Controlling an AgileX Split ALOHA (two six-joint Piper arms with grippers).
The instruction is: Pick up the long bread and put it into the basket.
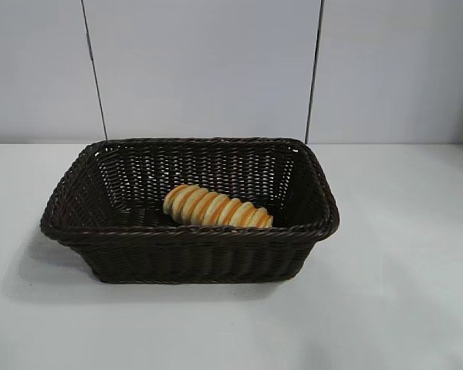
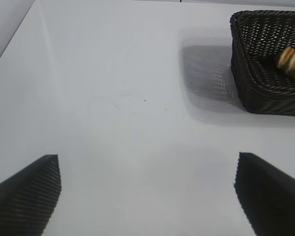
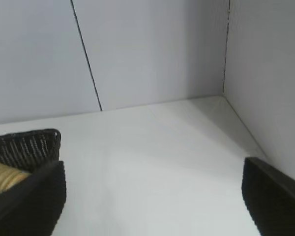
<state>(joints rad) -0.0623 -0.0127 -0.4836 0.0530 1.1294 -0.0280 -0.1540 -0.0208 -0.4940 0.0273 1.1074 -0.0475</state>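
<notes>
Bread (image 1: 217, 207) in the basket (image 1: 189, 235) looks light and squashable; we'd pinch mid-length, both jaws now spread empty.

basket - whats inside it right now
Inside the basket, the long bread lies on the floor, toward the near wall. Nothing else shows in it; that wall hides the loaf's underside and the floor strip behind it.
</notes>
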